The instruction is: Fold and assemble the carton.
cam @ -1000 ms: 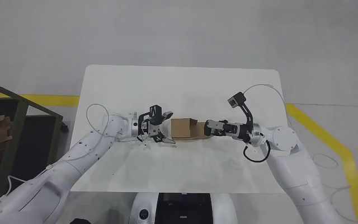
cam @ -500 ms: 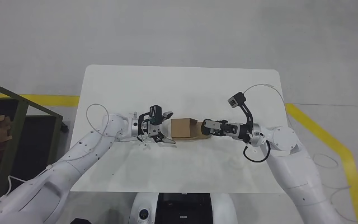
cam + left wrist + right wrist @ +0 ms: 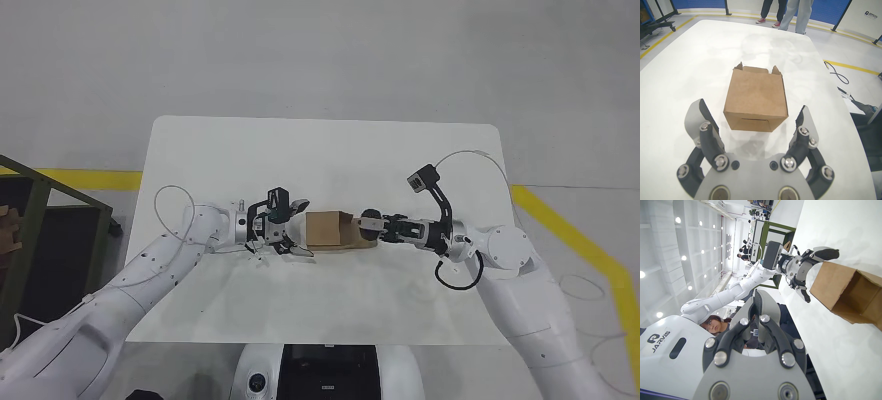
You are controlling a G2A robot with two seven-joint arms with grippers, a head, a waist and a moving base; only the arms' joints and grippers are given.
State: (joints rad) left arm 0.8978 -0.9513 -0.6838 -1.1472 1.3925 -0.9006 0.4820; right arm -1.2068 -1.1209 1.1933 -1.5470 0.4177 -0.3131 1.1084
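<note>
The left gripper [image 3: 753,112], fingers spread wide, sits just short of the closed end of the brown carton [image 3: 322,229]. The right gripper [image 3: 755,298], fingers pressed together, is at its open end. The carton lies on its side at the centre of the top view, on the white table [image 3: 400,160].

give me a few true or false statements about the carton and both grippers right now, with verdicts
1. The carton lies on the table with one end open. True.
2. The left gripper is shut on the carton. False: it is open, at the carton's closed end.
3. The right gripper is shut. True.
4. The carton's open end faces the left gripper. False: it faces the right gripper.
</note>
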